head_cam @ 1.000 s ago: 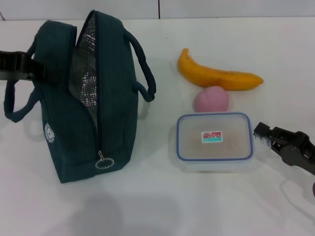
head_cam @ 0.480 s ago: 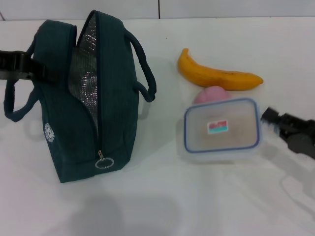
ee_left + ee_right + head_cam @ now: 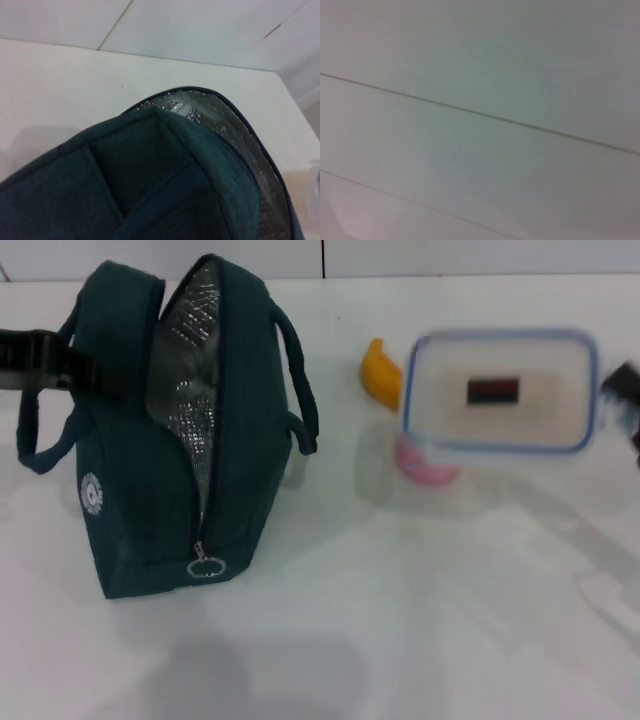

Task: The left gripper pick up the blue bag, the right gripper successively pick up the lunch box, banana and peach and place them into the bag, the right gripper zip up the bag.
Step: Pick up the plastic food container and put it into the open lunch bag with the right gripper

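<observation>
Head view, for your record: the blue bag (image 3: 160, 430) stands upright on the white table (image 3: 330, 620), its mouth unzipped and the silver foil lining (image 3: 190, 390) showing, with the ring zipper pull (image 3: 205, 566) hanging at its near end. Your left gripper (image 3: 45, 365) reaches in from the left edge and meets the bag's far-left side by the handle; its fingers appear clenched on the fabric, though the bag hides the tips. The lunch box (image 3: 500, 392) is off the table, tilted and blurred, held at its right end by the right gripper (image 3: 625, 400), whose fingers are grasping it. The banana (image 3: 380, 372) shows only its stem end past the box's left edge. The peach (image 3: 425, 462) sits partly under the box's lower left corner. The left wrist view shows the bag's fabric and lining close up.
</observation>
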`<action>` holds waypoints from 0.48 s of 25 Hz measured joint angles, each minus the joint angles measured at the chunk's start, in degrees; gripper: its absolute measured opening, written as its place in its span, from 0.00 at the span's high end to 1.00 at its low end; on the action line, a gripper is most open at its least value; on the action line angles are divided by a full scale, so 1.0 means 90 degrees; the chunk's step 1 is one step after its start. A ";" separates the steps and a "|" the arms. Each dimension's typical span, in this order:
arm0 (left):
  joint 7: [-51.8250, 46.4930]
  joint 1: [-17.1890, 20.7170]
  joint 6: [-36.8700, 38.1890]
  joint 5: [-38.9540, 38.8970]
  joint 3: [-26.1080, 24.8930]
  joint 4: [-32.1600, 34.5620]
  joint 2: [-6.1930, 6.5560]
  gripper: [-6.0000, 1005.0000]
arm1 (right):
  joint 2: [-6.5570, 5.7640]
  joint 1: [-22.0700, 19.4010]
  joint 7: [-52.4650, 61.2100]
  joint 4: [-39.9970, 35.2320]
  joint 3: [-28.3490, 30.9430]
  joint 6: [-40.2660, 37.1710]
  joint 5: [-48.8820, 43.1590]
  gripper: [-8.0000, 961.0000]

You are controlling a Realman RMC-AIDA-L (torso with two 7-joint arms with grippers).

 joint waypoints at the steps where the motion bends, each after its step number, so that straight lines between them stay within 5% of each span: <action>1: -0.0011 -0.0009 0.0021 -0.0060 -0.0004 -0.0006 0.0003 0.95 | 0.0000 0.0018 0.0018 -0.0027 0.0000 -0.0071 0.0099 0.88; 12: -0.0136 -0.0162 0.0121 -0.0342 0.0017 -0.0033 -0.0103 0.96 | 0.0082 0.0917 0.0472 -0.0228 0.0000 -0.0446 0.0740 0.87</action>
